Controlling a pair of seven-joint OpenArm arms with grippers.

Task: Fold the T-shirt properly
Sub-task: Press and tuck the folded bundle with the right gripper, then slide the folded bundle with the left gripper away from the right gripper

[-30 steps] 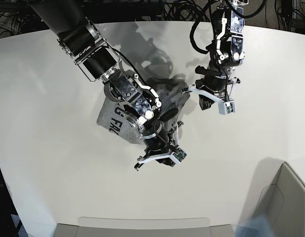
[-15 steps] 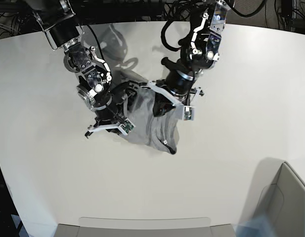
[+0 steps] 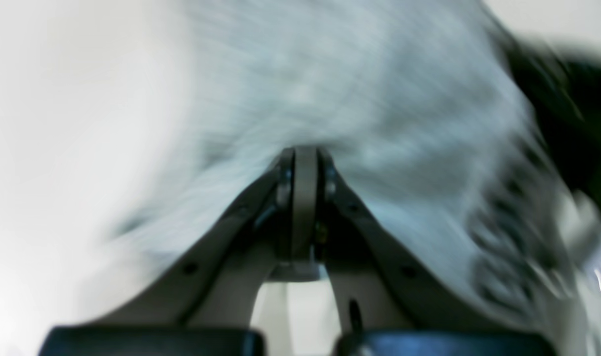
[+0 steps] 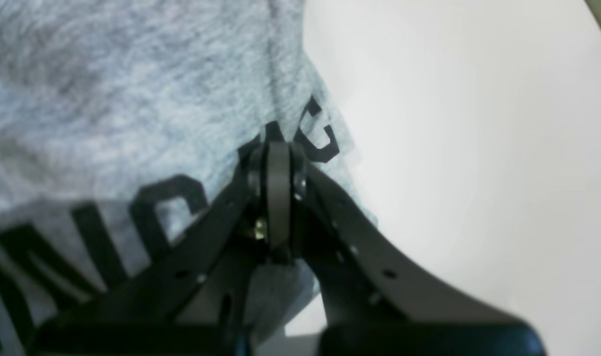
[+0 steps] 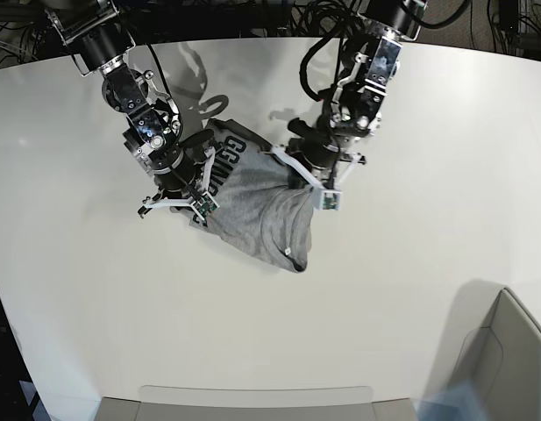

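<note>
Honestly, both my grippers were pressed together on cloth at that moment, each pinching a different edge of the T-shirt [image 5: 257, 210], which lay bunched on the white table [image 5: 445, 158] near its far middle. My right gripper [image 4: 278, 148] had its jaws closed flat against each other with grey fabric nipped at the tips, right beside the black block lettering [image 4: 161, 207]; in the base view that arm sat on the picture's left, low over the garment's lettered edge. My left gripper [image 3: 305, 153] was likewise clamped on the shirt (the wrist picture was badly smeared, so I could not tell which seam or hem it held). In the base view it bit the cloth on the opposite side, and the fabric between the two grips hung in slack folds instead of lying flat.

I judged I held it at two points so I could draw the shirt taut and spread it before any real fold; the crumpled lower lobe trailing toward the near side told me the task was at an early stage, with nothing neatly folded yet
</note>
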